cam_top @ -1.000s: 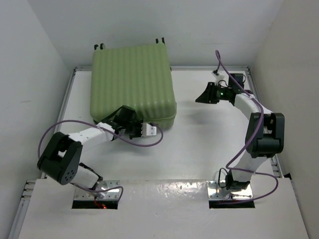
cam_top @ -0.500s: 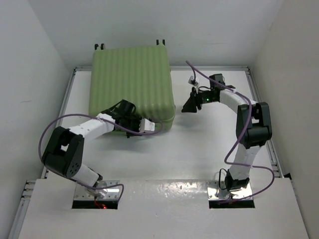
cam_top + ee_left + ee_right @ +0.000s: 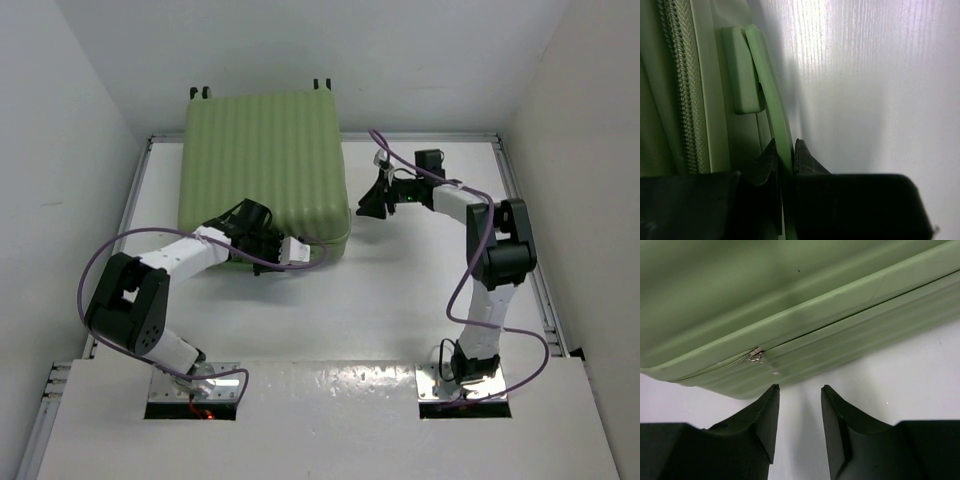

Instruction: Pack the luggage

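The luggage [image 3: 265, 160] is a light-green ribbed suitcase lying flat and closed at the table's back left. My left gripper [image 3: 300, 252] sits at its near side edge. In the left wrist view this gripper [image 3: 785, 145] is shut on a thin green handle strip [image 3: 771, 100] beside the handle mount [image 3: 742, 70] and the zipper [image 3: 682, 85]. My right gripper [image 3: 362, 207] is just off the luggage's right edge. In the right wrist view it [image 3: 800, 390] is open and holds nothing. It faces the shell seam and a small metal zipper pull [image 3: 756, 356].
The white table [image 3: 400, 290] lies between tall white walls, with metal rails along its left and right edges. Purple cables loop from both arms, one [image 3: 300, 268] just in front of the luggage. Small black wheels [image 3: 320, 83] stick out at the luggage's far edge.
My right arm has swung left from the table's back right to the luggage's right edge. My left arm has stayed against the luggage's near side, still shut.
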Controlling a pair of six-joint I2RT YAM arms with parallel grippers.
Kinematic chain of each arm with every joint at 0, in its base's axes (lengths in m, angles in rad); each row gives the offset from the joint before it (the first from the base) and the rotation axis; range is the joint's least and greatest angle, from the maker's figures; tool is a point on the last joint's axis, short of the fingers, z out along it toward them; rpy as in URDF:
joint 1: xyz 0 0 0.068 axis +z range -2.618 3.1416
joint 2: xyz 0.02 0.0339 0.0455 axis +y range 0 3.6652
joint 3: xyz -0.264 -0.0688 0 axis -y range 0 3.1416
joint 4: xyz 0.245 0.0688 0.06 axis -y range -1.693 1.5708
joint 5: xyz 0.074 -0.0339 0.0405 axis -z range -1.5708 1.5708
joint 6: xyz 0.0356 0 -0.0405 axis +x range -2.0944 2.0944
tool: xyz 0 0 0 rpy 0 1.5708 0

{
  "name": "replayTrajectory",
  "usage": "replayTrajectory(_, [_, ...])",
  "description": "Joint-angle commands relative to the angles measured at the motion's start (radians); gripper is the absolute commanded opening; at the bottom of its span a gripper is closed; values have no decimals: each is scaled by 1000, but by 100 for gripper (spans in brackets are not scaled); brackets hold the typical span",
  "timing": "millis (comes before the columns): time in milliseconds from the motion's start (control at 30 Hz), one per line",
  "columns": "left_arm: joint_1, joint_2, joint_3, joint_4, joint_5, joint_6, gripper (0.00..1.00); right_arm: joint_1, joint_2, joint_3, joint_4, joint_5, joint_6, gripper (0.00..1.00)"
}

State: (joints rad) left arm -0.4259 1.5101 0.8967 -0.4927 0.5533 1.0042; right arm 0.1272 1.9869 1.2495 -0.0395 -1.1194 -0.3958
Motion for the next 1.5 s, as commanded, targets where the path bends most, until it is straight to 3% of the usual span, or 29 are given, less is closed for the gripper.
replayTrajectory(0, [-8, 2, 53, -15, 82, 128, 0, 18, 23, 39, 155, -82, 41, 38])
replayTrajectory(100, [-8, 2, 62, -15, 82, 128, 0, 28, 24, 44, 142, -109, 25, 38])
replayTrajectory(467, [-8, 21, 80, -15, 82, 110, 0, 46, 36, 111, -175, -158, -314, 38])
replayTrajectory(700, [-8, 52, 110, -15, 82, 99, 0, 63, 78, 188, -358, -177, -475, 29])
replayTrajectory(800, [-8, 52, 110, -15, 82, 99, 0, 68, 92, 195, -343, -178, -473, 29])
replayTrajectory(1033, [-19, 52, 119, -15, 63, 77, 0, 75, 104, 206, -327, -200, -456, 19])
replayTrajectory(1167, [-39, 62, 128, -15, 42, 54, 0, 75, 112, 196, -321, -223, -454, 1])
replayTrajectory(1467, [-48, 91, 150, 39, 11, -73, 0, 54, -69, 4, -358, -138, -434, 0])
